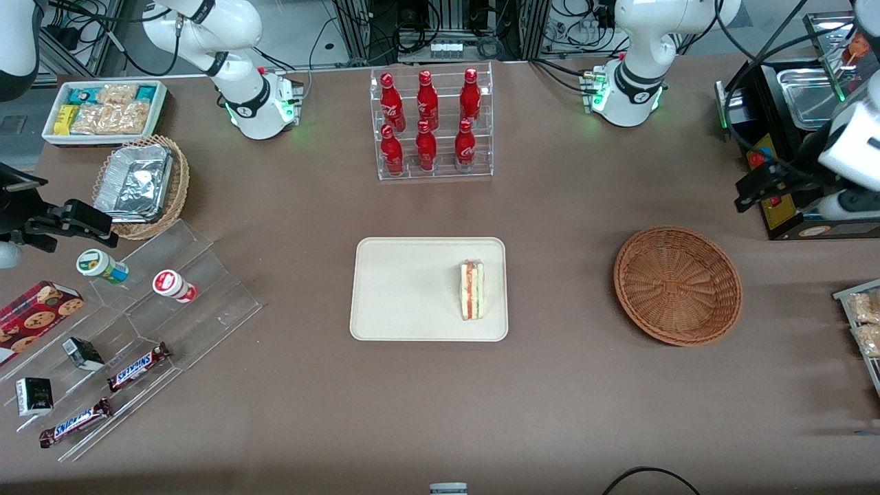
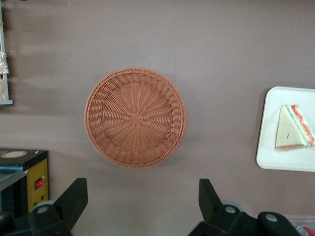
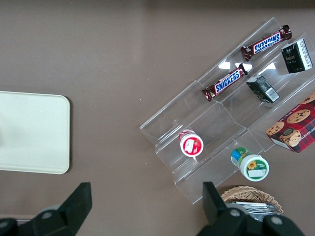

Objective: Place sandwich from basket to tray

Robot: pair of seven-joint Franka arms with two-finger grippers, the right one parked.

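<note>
The sandwich (image 1: 472, 289) stands upright on the tray (image 1: 405, 289), at about 3 o'clock from the tray's centre, close to the rim nearest the basket (image 1: 677, 284), its striped red, orange and green cut edge showing. The basket sits on the brown worktop (image 1: 564, 385), well apart from the tray toward the working arm's end, and holds nothing. In the left wrist view the basket (image 2: 136, 117) is seen from above, with the tray (image 2: 275, 157) and sandwich (image 2: 293, 129) at about 3 o'clock from it. The gripper (image 2: 142, 201) hangs high over the worktop near the basket, its two fingers (image 2: 74, 196) spread wide with nothing between them. A rack of red bottles (image 1: 430, 120) stands at 12 o'clock from the tray.
</note>
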